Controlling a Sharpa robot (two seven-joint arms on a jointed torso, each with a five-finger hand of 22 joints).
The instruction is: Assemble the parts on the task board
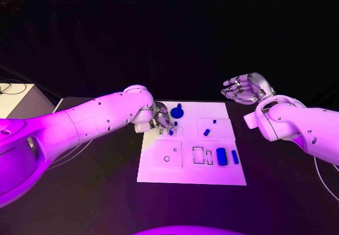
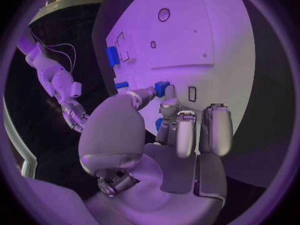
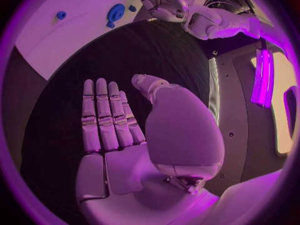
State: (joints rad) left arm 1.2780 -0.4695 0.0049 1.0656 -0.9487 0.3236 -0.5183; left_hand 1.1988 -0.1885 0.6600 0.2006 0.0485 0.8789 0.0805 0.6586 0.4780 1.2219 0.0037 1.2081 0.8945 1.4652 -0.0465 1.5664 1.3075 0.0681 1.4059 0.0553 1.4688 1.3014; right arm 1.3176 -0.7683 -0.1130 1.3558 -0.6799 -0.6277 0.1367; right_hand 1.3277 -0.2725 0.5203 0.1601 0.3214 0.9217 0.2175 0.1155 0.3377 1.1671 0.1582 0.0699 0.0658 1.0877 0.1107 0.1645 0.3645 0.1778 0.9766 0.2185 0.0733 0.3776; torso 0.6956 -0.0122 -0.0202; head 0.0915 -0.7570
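Small blue part [image 2: 162, 88] pinched by left hand [image 2: 169, 130] fingers; light, rigid, slippery, best gripped sideways. Right hand [image 3: 125, 130] fingers spread, empty.

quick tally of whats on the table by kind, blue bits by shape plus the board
round blue disc: 1
long blue bars: 2
small blue pieces: 4, one pinched by the left hand
white task board: 1
total: 8

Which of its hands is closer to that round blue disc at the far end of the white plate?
Left. The left hand is just beside the disc, over the plate; the right hand is raised off past its far right corner.
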